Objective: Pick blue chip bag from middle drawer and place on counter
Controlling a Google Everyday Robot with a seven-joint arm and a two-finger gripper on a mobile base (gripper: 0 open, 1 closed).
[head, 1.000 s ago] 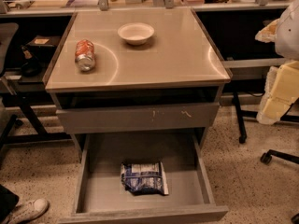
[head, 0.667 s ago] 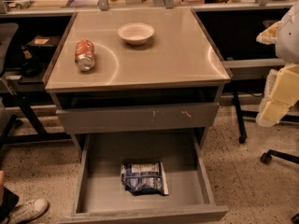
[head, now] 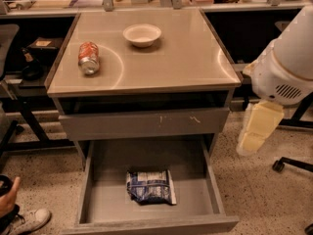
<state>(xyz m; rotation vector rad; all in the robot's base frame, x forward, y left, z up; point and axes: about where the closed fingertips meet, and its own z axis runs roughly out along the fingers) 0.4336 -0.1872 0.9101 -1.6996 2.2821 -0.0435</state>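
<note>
The blue chip bag (head: 151,186) lies flat on the grey base of the open middle drawer (head: 100,192), near its centre. The drawer is pulled out at the bottom of the cabinet. The tan counter (head: 181,58) tops the cabinet. My gripper (head: 255,130) hangs from the white arm (head: 288,67) at the right. It is beside the cabinet, right of the drawer and above floor level, well apart from the bag.
An orange-red soda can (head: 89,58) lies on its side on the counter's left. A white bowl (head: 142,35) stands at the back centre. A scratched closed drawer front (head: 146,124) sits above the open drawer. A person's hand and shoe (head: 24,219) are at the lower left. Chair wheels (head: 281,165) are at the right.
The arm and gripper have moved left, closer to the cabinet's right side. A hand has come into view at the lower left. The bag, can and bowl have not moved.
</note>
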